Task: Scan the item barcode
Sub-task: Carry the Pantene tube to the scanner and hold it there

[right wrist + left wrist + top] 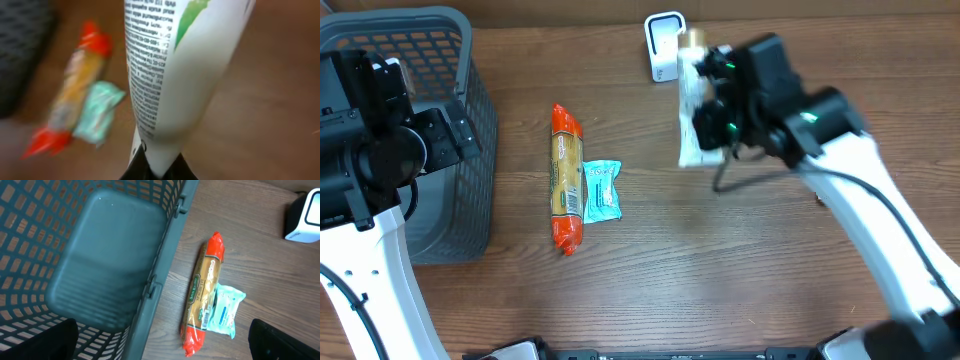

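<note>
Over the counter [740, 280] my right tool [152, 169] pinches a tube [175, 75] beside the scanner [665, 45], probably to present its barcode; my left tool [445, 135] is spread.

Left arm [365, 260] stands tall at the left edge, white link rising from the near side with the black wrist on top. The left gripper [448, 132] is splayed wide, its dark fingers [47, 340] sitting in opposite bottom corners of the wrist view with nothing between them. Right arm [880, 220] slants in from the near right corner, stretched far and to the left. The right gripper [712, 125] is pinched tight, fingertips [132, 169] clamped on the end of a tube [170, 75].
</note>
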You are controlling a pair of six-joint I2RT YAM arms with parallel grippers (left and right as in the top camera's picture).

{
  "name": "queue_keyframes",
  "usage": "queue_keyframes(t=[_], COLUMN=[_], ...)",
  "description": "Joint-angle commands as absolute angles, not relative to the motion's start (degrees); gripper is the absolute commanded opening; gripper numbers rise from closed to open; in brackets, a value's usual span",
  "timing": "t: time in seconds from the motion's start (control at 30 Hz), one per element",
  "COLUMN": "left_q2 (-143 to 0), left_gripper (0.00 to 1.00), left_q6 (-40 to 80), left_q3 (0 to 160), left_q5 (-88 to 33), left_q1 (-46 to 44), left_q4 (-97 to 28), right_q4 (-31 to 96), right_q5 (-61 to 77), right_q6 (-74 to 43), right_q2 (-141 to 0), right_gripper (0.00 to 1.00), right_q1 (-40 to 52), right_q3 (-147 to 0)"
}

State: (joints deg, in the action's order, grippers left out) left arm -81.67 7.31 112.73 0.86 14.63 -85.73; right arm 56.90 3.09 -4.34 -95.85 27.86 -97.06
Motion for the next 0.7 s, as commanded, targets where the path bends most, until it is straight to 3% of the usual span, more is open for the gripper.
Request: queue_keyframes(t=[0.0,0.37,0.43,0.67], left_q2=[-81.8,-81.8,-81.8,-81.8], left_gripper=[1.0,1.0,1.0,1.0], left_q6=[7.7,7.7,7.7,7.7], left_q3=[112.6,112.6,112.6,112.6], left_q5=[0.4,0.4,0.4,0.4], left_q1=[14.7,14.7,14.7,14.7], left_q4=[-85.5,-85.5,-85.5,-85.5], right_q4=[49.8,19.4,9.2,-8.1], right_q5=[-19.4,-37.7,-42.4,-44.4], right_q6=[3.5,34.1,43.4,61.6], right_q2=[-101.3,-115.3,-119.5,-128.1], right_gripper=[0.04,0.04,0.03,0.03], right_q1=[28.7,28.9,28.8,28.4], right_q3=[-99.3,-99.3,-99.3,-99.3])
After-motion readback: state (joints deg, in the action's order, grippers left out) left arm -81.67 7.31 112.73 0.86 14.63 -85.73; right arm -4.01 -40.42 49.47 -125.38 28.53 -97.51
